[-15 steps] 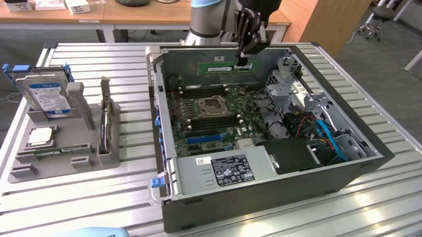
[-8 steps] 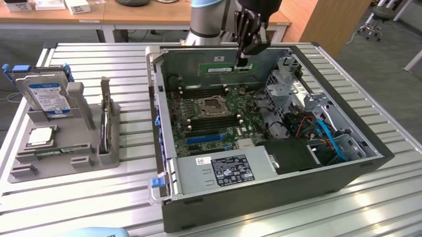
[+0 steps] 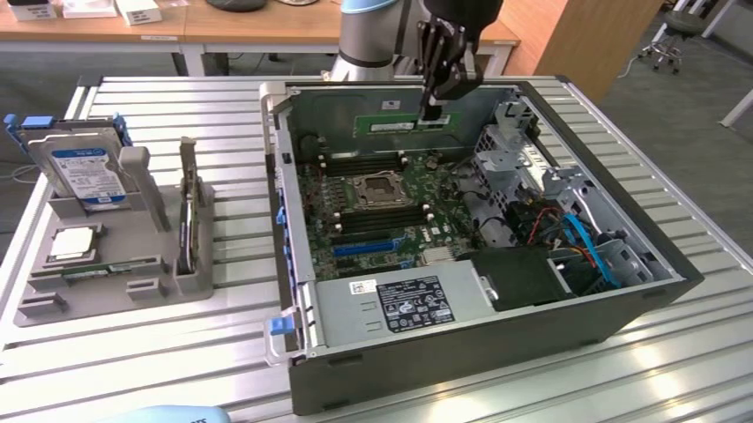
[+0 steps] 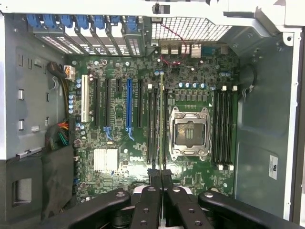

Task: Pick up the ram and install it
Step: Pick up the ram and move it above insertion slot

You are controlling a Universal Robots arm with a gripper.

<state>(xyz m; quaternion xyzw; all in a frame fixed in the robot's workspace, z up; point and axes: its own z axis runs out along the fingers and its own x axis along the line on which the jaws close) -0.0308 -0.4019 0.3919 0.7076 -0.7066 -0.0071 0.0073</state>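
Over the motherboard (image 3: 353, 225) — ram (image 3: 412, 124) in gripper (image 3: 433, 112), apart from case walls (image 3: 495, 352).

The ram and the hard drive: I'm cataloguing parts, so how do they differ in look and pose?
The ram is a thin, narrow green stick; the hard drive is a broad metal block with a blue-and-white label. The ram hangs level in the shut gripper above the open case; the hard drive stands upright in the grey holder at the exterior view's left. Neither is seated in the case.
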